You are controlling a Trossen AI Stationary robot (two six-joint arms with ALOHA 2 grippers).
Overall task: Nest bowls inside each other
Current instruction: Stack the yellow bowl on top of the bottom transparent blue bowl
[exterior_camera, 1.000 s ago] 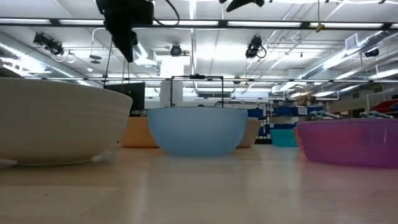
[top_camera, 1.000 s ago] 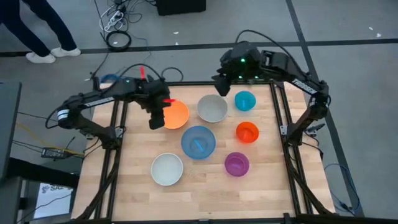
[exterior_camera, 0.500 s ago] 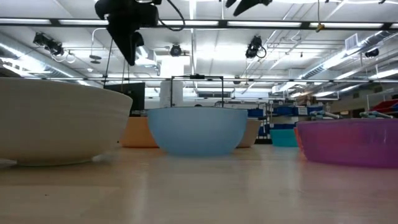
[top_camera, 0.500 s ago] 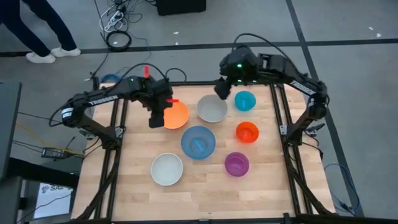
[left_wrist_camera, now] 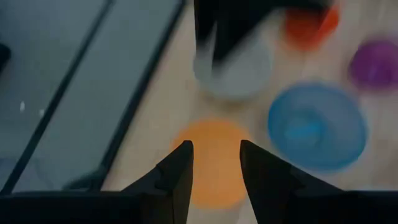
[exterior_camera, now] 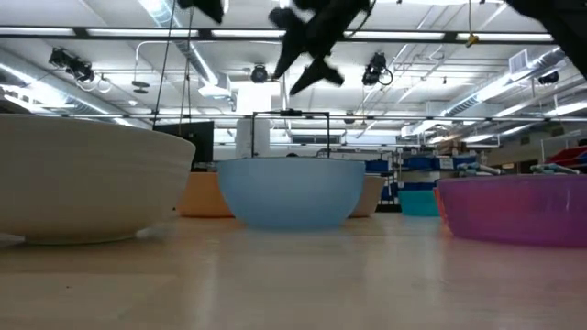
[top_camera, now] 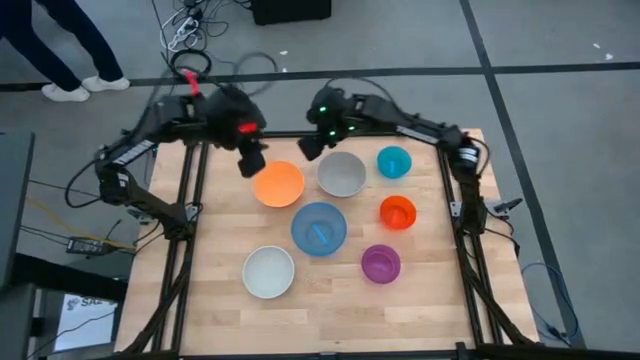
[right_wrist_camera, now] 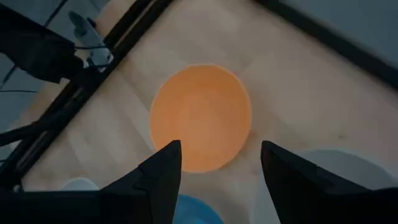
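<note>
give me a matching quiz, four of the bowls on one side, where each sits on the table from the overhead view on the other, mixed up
Bowls:
1. orange bowl
2. white bowl
3. teal bowl
4. purple bowl

Places in the high view:
A. near edge of the group, on the left arm's side
B. far row, on the right arm's side
C. near edge of the group, on the right arm's side
D. far row, on the left arm's side, beside the grey bowl

Pairs: 1-D, 2-A, 3-B, 4-C
</note>
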